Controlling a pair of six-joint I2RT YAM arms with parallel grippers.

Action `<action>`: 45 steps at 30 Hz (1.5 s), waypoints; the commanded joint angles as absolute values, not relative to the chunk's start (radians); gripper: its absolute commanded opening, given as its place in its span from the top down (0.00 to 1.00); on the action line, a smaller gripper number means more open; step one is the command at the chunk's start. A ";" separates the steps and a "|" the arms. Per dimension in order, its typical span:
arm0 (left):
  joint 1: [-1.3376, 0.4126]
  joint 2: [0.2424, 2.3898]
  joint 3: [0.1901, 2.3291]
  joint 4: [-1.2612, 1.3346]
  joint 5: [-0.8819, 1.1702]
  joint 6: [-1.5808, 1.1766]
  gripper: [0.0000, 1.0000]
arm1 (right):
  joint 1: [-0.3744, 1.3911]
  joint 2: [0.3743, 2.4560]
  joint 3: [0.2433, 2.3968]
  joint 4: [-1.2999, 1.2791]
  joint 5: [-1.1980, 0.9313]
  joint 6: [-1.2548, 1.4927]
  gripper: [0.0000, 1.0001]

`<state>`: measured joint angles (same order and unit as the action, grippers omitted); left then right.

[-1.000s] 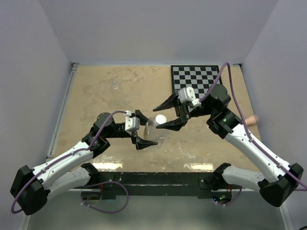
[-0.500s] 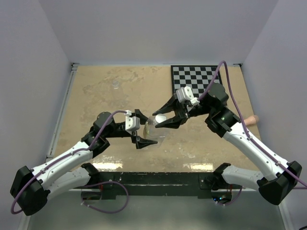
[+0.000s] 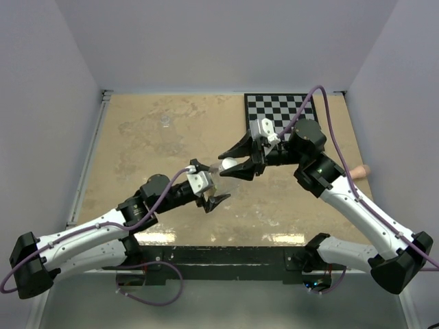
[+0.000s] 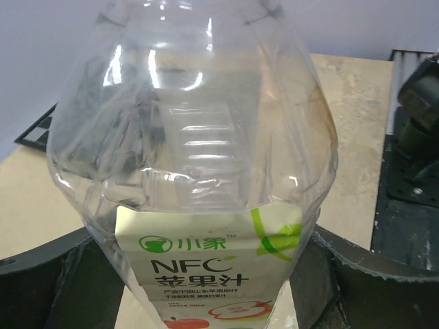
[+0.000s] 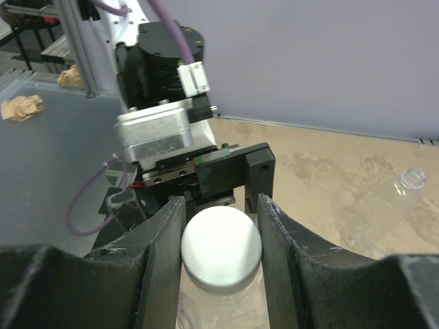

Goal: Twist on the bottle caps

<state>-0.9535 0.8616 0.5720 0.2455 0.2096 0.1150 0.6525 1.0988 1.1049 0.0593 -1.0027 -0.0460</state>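
Tan, mottled tabletop (image 3: pixel 137 144), one, bounded by pale lilac walls (image 3: pixel 206 41) on three sides.

Items on or over it:
- Checkerboard (image 3: pixel 278 113), one, black and white, lying flat in the far right corner.
- Stick (image 3: pixel 361 171), one, pinkish, at the right edge, mostly hidden by the right arm.
- Short bottle (image 3: pixel 164 120), one, small and clear, well apart at the far left; too small to make out detail.
- Tall bottle (image 4: pixel 199 171), one, clear plastic with a white label printed in green and red, held over the table's middle.
- White cap (image 5: pixel 221 248), one, round, at the tall bottle's top end. Whether it sits on the threads cannot be told.

Grippers, two:
- Left gripper (image 3: pixel 210 182): jaws fairly wide, one finger pressed to each side of the tall bottle at label height, gripping it.
- Right gripper (image 3: pixel 223 165): jaws narrow, pinching the white cap between both fingers (image 5: pixel 161 247).
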 commanded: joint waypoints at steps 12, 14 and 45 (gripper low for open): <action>-1.239 0.952 0.624 0.546 -0.563 0.232 1.00 | 0.647 1.071 1.006 0.103 -0.522 0.173 1.00; -1.238 0.960 0.632 0.513 -0.539 0.201 1.00 | 0.649 1.059 1.011 0.123 -0.526 0.190 1.00; -0.657 0.896 0.692 0.144 0.911 0.187 1.00 | 0.646 1.039 1.312 -0.416 -0.923 -0.503 0.17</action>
